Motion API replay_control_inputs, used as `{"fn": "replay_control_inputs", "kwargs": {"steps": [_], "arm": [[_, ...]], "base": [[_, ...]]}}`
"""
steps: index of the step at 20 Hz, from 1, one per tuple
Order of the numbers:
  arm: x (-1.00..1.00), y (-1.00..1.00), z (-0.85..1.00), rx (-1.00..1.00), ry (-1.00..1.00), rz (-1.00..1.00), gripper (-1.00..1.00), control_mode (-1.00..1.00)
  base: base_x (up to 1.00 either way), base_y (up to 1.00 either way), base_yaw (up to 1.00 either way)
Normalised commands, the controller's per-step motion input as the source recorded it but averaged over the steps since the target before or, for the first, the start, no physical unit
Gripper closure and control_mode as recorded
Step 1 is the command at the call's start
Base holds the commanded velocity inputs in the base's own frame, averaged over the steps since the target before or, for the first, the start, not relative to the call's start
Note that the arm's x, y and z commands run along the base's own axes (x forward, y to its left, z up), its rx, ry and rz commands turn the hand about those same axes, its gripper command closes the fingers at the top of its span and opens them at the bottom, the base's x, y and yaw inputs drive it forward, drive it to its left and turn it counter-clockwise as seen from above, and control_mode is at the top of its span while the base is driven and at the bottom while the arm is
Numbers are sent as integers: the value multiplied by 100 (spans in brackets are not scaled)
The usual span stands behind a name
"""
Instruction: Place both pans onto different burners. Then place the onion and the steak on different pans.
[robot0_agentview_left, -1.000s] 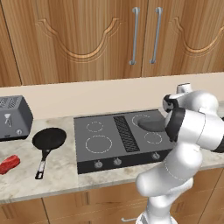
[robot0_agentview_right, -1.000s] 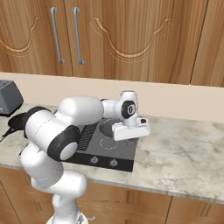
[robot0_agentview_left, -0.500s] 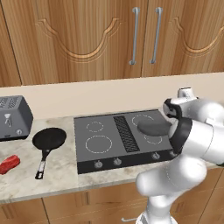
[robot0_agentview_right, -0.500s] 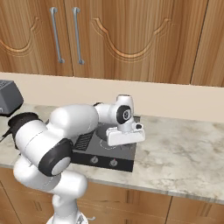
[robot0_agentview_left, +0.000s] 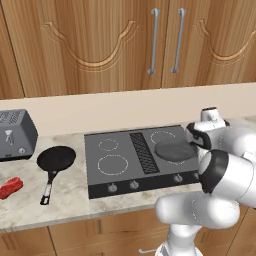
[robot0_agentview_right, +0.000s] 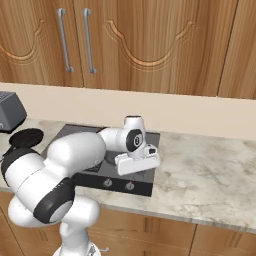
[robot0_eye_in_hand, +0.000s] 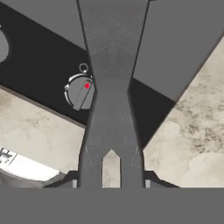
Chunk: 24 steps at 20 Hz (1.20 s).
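Sinking lower over the cooktop (robot0_agentview_left: 120, 160) than before, the gripper (robot0_eye_in_hand: 111, 162) is pinching the grey pan's (robot0_agentview_left: 174, 150) handle, its fingertips hidden.

I can read no text, label, brand or number here; the cooktop knob (robot0_eye_in_hand: 80, 92) just beside my gripper bears only a red mark.

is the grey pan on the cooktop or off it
Off it: the grey pan is held just above the right burners of the cooktop, its handle gripped by the gripper.
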Motion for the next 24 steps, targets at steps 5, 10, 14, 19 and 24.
{"fn": "replay_control_inputs", "kwargs": {"steps": [5,10,14,19,24], "arm": [[14,0,-38,0,1,0,100,-100],[0,0,-33,0,6,0,100,-100],[0,10,-21,0,5,0,100,-100],[0,19,-20,0,5,0,100,-100],[0,20,-25,0,2,0,100,-100]], "base": [[0,0,0],[0,0,0],[0,0,0],[0,0,0],[0,0,0]]}}
